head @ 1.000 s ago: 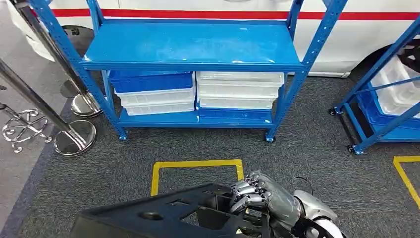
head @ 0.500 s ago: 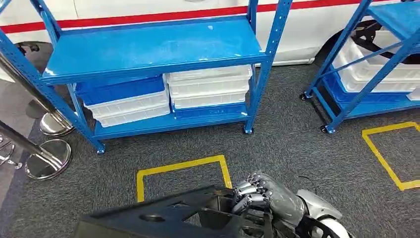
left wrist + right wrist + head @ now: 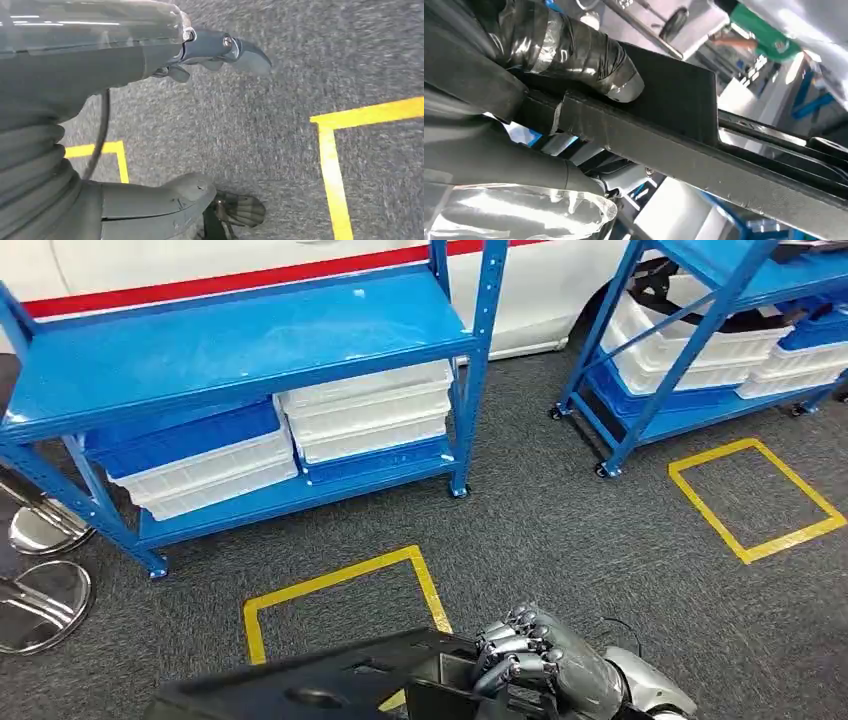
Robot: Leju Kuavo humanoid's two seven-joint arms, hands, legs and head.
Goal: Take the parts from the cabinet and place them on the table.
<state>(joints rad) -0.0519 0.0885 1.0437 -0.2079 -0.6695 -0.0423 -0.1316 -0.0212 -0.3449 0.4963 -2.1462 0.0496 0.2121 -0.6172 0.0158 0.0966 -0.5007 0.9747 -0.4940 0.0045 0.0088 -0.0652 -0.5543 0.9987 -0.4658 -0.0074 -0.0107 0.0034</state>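
Low in the head view, the right robot hand grips a black part above the carpet; the left robot hand hangs with fingers apart, holding nothing. Ahead stands a blue shelf with bins.

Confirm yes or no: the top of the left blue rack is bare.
Yes. In the head view the rack's top shelf holds nothing; the bins sit on the shelf below.

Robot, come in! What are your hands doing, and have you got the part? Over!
Right hand grips the black part, carried low in front. Left hand holds nothing, over carpet. Blue rack ahead; no table in sight.
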